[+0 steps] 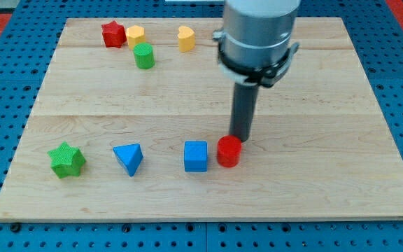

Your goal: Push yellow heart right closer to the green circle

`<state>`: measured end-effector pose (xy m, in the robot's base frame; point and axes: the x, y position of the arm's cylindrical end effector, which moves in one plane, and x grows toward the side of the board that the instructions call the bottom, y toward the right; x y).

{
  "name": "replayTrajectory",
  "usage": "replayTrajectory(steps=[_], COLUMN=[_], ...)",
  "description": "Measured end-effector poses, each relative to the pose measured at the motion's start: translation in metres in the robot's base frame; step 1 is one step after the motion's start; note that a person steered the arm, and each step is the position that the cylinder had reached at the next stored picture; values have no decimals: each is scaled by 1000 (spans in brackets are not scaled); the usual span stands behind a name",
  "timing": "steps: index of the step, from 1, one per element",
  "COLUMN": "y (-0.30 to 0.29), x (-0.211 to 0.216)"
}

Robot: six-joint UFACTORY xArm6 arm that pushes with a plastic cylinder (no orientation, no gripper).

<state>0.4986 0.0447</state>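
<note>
The yellow heart (185, 38) sits near the view's top, to the right of the green circle (144, 56), with a gap between them. My tip (241, 137) is far below them, at the upper right edge of the red circle (229, 151), touching or nearly touching it. The rod hangs from the grey arm body (257, 35), which stands just right of the yellow heart in the view.
A red star (112, 33) and a yellow hexagon-like block (135, 35) sit together just above the green circle. Along the view's bottom lie a green star (66, 160), a blue triangle (129, 158) and a blue cube (196, 156) next to the red circle.
</note>
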Motion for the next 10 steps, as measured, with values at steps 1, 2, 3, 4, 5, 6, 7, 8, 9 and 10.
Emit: replayTrajectory(steps=[1, 2, 3, 4, 5, 6, 7, 8, 9, 10], y=[-2, 23, 45, 3, -17, -42, -63, -68, -57, -91], x=[3, -25, -112, -213, -289, -279, -229, -215, -268, -257])
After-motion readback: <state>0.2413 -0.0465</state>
